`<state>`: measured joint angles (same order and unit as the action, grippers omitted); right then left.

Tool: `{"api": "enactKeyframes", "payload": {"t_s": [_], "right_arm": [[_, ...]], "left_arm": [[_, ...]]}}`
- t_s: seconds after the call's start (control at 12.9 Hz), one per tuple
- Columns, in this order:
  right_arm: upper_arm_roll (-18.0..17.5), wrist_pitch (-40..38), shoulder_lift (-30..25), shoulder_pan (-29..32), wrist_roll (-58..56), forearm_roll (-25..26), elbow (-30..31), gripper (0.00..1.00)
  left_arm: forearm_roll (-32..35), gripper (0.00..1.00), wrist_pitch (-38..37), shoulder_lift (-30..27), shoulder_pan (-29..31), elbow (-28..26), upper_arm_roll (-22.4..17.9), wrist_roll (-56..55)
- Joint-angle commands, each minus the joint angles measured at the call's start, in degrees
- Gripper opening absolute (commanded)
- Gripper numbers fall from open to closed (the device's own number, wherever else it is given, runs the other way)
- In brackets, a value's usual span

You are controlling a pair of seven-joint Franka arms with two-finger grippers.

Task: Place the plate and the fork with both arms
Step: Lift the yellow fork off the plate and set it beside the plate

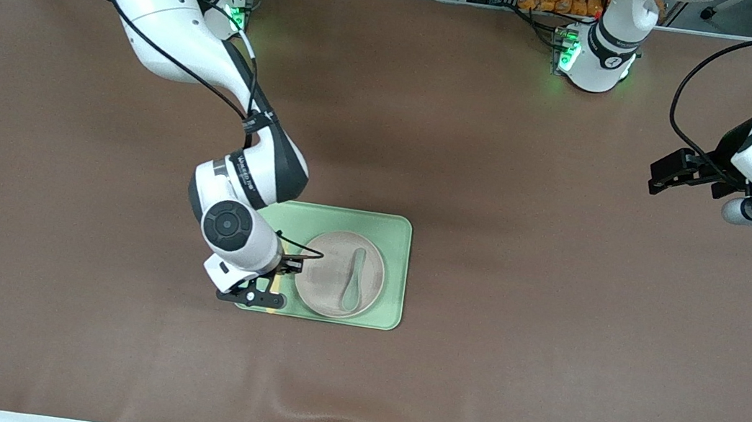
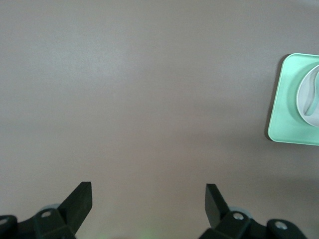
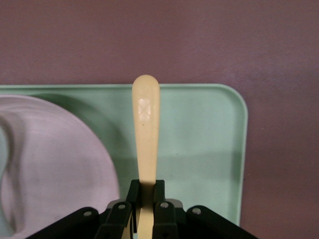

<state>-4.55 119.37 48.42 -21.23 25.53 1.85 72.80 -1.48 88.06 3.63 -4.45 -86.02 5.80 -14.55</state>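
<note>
— Fork (image 3: 145, 134): where?
— Pinched in right gripper (image 3: 144, 201), over tray (image 1: 393, 242) strip beside plate (image 1: 326, 284), toward right arm's end; spoon (image 1: 354, 279) on plate.
— Left gripper (image 2: 148, 201)?
— Waiting wide apart, over bare table (image 1: 558, 264), out of the way.

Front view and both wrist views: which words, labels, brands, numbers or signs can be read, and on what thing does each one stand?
Right arm: one line of white lettering on a dark band near the wrist, too small to read.
Left arm's base: a small round dark mark, too small to read.
Fork, held in the shut right gripper: an embossed crossed pattern on the handle, no letters.
Plate, spoon, tray: no text.
</note>
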Motion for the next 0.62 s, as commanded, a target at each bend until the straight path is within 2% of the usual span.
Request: {"api": "enactKeyframes", "payload": {"t_s": [0.0, 0.31, 0.46, 0.54], "right_arm": [[-2.48, 9.08, -7.45, 3.48, -2.76, 0.44, 14.52, 0.0], [-2.48, 20.34, -7.82, 3.13, -0.32, 0.44, 23.16, 0.0], [-2.48, 20.38, -7.73, 2.51, 2.77, 0.44, 23.62, 0.0], [-2.48, 20.29, -7.64, 2.34, 2.95, 0.44, 23.62, 0.22]], "left_arm": [[0.61, 1.0, 1.06, -0.64, 0.23, -0.03, 0.01, 1.28], [0.52, 1.0, 1.15, -0.9, 0.23, -0.03, 0.01, 1.19], [0.43, 1.0, 1.15, -1.08, 0.32, -0.12, 0.01, 1.19], [0.43, 1.0, 1.15, -1.17, 0.4, -0.12, 0.01, 1.28]]}}
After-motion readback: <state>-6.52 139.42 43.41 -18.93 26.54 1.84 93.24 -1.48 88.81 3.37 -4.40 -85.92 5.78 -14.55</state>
